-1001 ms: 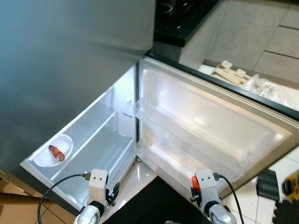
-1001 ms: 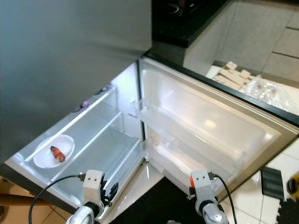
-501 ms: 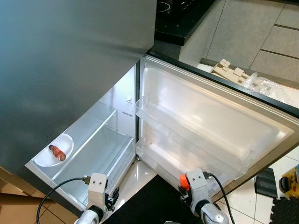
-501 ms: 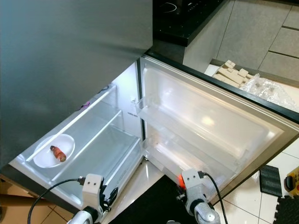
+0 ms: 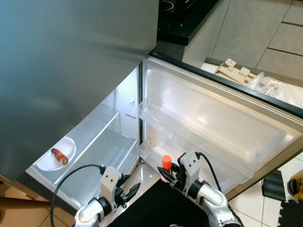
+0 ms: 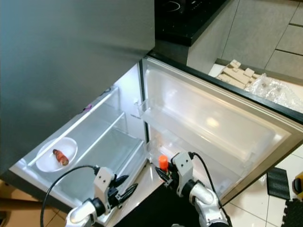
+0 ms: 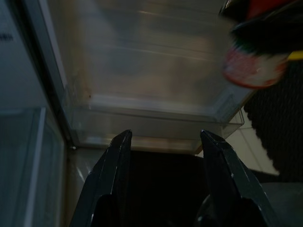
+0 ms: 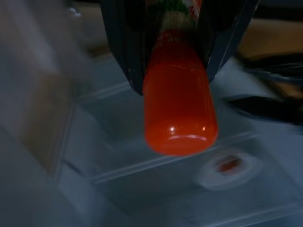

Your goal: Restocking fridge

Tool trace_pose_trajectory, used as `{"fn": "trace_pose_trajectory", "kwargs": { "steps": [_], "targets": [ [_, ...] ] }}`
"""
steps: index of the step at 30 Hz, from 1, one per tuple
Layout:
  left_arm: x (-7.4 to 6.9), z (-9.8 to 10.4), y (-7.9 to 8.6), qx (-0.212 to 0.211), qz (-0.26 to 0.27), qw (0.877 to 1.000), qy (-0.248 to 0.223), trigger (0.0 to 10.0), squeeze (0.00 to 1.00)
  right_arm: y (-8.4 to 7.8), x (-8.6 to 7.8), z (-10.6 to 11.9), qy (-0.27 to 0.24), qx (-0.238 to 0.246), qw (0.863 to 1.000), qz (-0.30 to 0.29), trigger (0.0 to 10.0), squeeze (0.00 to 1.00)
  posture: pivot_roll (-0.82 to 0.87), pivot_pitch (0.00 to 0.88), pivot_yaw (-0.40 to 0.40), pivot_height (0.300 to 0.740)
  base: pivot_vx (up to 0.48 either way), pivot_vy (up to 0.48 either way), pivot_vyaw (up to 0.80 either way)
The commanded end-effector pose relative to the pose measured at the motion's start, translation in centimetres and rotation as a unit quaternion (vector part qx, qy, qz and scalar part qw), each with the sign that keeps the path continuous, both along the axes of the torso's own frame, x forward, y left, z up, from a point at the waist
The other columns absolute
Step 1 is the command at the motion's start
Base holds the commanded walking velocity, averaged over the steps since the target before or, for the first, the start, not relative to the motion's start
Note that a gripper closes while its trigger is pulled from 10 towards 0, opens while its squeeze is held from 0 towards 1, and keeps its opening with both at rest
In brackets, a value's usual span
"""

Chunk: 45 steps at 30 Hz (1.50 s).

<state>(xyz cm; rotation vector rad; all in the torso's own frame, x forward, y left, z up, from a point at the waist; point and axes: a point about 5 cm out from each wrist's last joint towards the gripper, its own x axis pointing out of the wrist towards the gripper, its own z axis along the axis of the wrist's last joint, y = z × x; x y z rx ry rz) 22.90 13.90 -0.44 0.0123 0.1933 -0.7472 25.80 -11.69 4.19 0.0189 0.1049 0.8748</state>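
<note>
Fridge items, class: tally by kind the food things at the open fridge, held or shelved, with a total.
Orange-capped sauce bottle, held in the right hand: 1
Reddish food piece in the white bowl on the shelf: 1
Total: 2

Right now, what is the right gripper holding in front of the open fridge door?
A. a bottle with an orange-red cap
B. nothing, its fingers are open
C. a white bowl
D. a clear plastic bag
A: the right gripper is shut on the bottle, whose orange-red cap points toward the lower shelf of the fridge door; the white bowl sits apart on a shelf inside the fridge.
</note>
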Motion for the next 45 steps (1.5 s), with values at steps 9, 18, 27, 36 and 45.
{"fn": "trace_pose_trajectory", "kwargs": {
  "steps": [9, 18, 27, 36, 45],
  "targets": [
    [1.0, 1.6, 1.5, 0.030, -0.018, 0.998, -0.043, 10.0, 0.00, 2.0, 2.3, 8.8, -0.119, 0.042, 0.987, 0.096, 10.0, 0.00, -0.21, 0.087, 0.025, 0.740, 0.000, 0.000, 0.00],
    [0.6, 1.8, 1.4, 0.026, -0.034, 0.998, -0.041, 10.0, 0.00, 1.9, 4.0, 15.3, -0.192, 0.034, 0.978, 0.074, 10.0, 0.00, -0.21, 0.088, 0.021, 0.740, 0.000, 0.000, 0.00],
    [0.9, 2.2, 0.7, 0.022, -0.046, 0.998, -0.044, 10.0, 0.00, 1.0, 7.1, 16.7, -0.228, -0.049, 0.972, 0.003, 10.0, 0.00, -0.21, 0.089, 0.021, 0.740, 0.000, 0.000, 0.00],
    [0.7, 2.1, 0.5, 0.024, -0.050, 0.998, -0.043, 10.0, 0.00, 1.0, 8.2, 15.3, -0.229, -0.107, 0.967, -0.019, 10.0, 0.00, -0.21, 0.089, 0.011, 0.740, 0.000, 0.000, 0.00],
    [0.5, 2.0, 0.5, 0.031, -0.057, 0.997, -0.040, 10.0, 0.00, 0.8, 8.5, 12.2, -0.217, -0.167, 0.962, -0.019, 10.0, 0.00, -0.20, 0.089, 0.014, 0.740, 0.000, 0.000, 0.00]
  ]
}}
